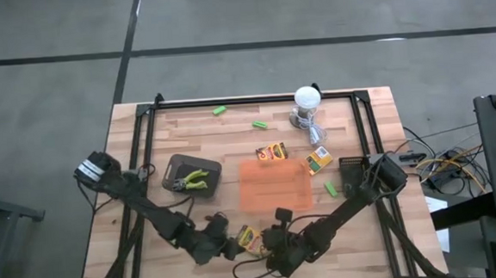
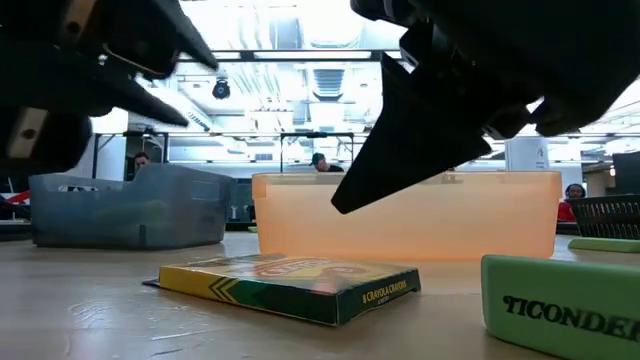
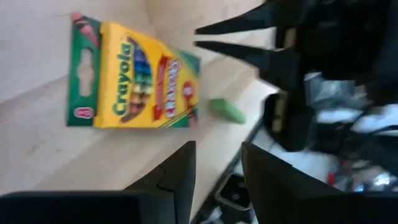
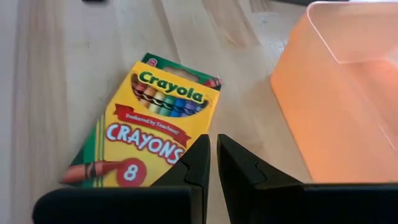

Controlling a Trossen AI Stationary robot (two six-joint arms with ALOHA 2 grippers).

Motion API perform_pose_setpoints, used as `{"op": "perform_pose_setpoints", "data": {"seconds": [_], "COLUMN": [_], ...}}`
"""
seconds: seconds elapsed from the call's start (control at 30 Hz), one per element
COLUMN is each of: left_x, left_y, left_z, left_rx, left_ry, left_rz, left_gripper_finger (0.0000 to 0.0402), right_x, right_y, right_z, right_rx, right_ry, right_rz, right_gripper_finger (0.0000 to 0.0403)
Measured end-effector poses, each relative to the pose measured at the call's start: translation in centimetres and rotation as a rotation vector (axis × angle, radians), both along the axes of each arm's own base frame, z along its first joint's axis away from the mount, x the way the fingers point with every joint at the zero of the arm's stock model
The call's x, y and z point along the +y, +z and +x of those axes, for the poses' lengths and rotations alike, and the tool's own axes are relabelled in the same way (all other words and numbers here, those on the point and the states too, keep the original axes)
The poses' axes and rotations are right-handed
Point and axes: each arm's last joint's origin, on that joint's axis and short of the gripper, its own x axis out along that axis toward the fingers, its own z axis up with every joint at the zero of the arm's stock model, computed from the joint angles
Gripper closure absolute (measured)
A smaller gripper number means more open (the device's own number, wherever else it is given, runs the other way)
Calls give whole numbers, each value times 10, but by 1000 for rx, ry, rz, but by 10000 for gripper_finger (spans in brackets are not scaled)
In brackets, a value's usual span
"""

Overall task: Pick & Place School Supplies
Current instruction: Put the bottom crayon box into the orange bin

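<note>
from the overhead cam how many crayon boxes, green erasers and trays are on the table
crayon boxes: 3
green erasers: 3
trays, orange tray and grey tray: 2
total: 8

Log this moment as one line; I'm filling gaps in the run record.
left gripper: fingers open, empty, near crayon box | right gripper: fingers shut, empty, beside same box | orange tray: nothing visible inside
</note>
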Motion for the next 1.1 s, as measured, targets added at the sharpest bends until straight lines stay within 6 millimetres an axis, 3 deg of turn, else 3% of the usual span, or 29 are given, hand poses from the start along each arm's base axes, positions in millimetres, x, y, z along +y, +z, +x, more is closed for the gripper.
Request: {"op": "perform_pose_setpoints", "data": {"seconds": [0.17,0.33,0.6,0.8,1.1], "left_x": [-7,-10,-10,-10,-10], "left_y": [-10,-22,-23,-29,-34], "left_z": [-18,-35,-36,-36,-40], "left_rx": [-131,-136,-137,-119,-86], "left_ry": [105,189,244,241,183], "left_rz": [-68,-61,-48,-24,21], "left_gripper_finger": [268,268,268,268,268], "right_x": [0,-1,-11,-15,-17], "right_y": [-1,8,27,27,29], "right_z": [0,-1,1,4,16], "right_rx": [5,7,83,161,79], "right_ry": [5,44,141,224,203], "right_rz": [-5,-21,116,246,381], "right_gripper_finger": [376,376,376,376,376]}}
